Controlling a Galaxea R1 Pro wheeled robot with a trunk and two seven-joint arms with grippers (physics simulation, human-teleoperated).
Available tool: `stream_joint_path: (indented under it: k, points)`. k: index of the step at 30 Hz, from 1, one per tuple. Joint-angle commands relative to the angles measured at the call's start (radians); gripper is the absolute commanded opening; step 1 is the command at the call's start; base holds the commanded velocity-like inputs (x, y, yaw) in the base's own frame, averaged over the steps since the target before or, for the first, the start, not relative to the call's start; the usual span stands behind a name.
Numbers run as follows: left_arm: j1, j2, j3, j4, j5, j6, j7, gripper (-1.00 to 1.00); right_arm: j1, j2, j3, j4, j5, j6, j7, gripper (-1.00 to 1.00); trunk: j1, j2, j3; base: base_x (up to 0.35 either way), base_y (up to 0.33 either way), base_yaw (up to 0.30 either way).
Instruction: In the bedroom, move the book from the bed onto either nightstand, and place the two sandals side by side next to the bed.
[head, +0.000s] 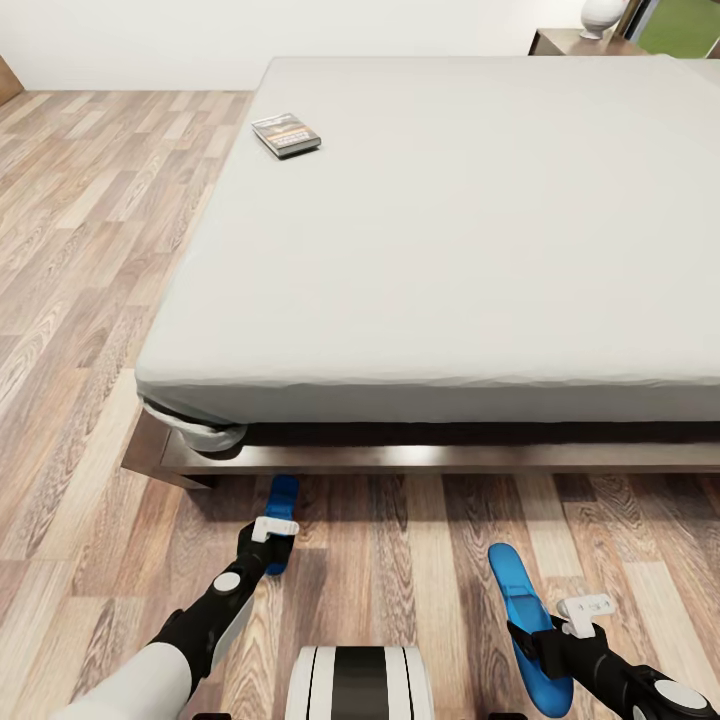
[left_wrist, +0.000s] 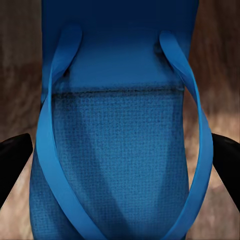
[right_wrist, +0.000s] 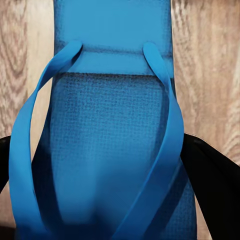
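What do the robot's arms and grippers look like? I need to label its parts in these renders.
In the head view, the left arm has a pale grey-white upper shell, then black segments with a round white joint cap. The left gripper is a small white bracket-like piece. The right arm is black with a white cap; the right gripper is white too. In the wrist views, the fingers appear black.

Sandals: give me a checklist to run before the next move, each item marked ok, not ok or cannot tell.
1. Left gripper on the left sandal, fingers flanking it: ok.
2. Right gripper on the right sandal: ok.
3. Firm grasp on either: cannot tell.
4. Sandals side by side: not ok, well apart.
5. Sandals near the bed: ok for the left one, right one farther out.
6. Book off the mattress: not ok.
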Motion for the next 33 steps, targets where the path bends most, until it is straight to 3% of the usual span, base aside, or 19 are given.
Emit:
stream_joint_path:
  k: [1,13,16,33]
  points:
    - [-0.001,0.0,-0.005,0.0,0.004,-0.004,0.002,-1.0,0.0,0.0,-0.001,-0.002,0.002,0.004,0.006,-1.0,0.0,0.0,-0.004,0.0,0.0,0.0]
    - [-0.001,0.0,-0.005,-0.007,0.004,-0.004,0.002,-1.0,0.0,0.0,0.002,-0.002,0.002,0.005,0.004,-1.0,0.001,-0.001,-0.008,0.0,0.0,0.0]
    - [-0.001,0.0,-0.005,-0.009,0.004,-0.004,0.002,-1.0,0.0,0.0,0.003,-0.002,0.002,0.005,0.004,-1.0,0.002,-0.001,-0.02,0.0,0.0,0.0]
    - [-0.001,0.001,-0.005,-0.01,0.004,-0.003,0.002,-1.0,0.0,0.0,0.003,-0.002,0.002,0.004,0.004,-1.0,0.002,-0.001,-0.02,0.0,0.0,0.0]
